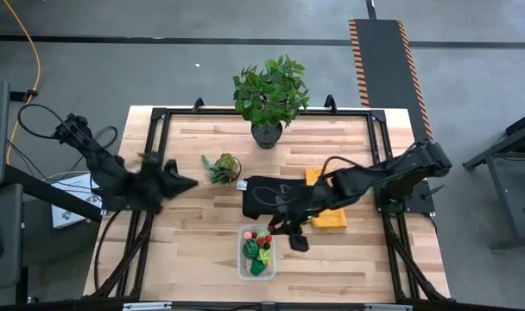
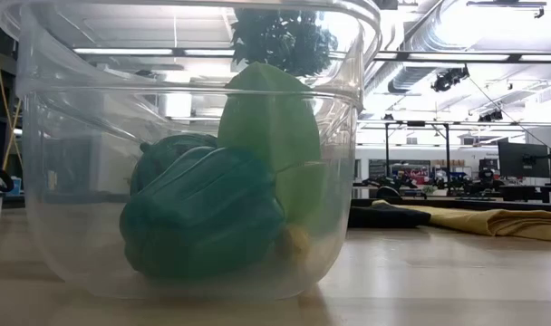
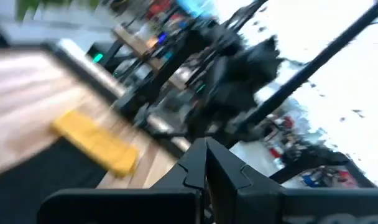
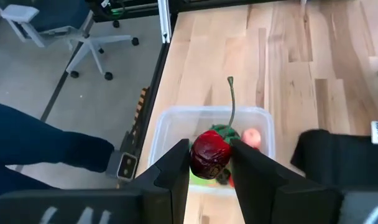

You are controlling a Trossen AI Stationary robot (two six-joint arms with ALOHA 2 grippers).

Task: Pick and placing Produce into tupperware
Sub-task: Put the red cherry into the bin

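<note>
Right tool [image 4: 209, 163] pinches dark red fruit [image 4: 209, 154] above tupperware [image 4: 170, 124], tilted halfway down

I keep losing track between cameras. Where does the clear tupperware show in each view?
High view: tupperware at the table's near edge, centre, beside the right pincer.
Low view: fills the left and middle, right in front.
Left wrist view: not in it.
Right wrist view: just beyond the red produce piece held in the pincer.
Shared landmark: the yellow cloth.
</note>
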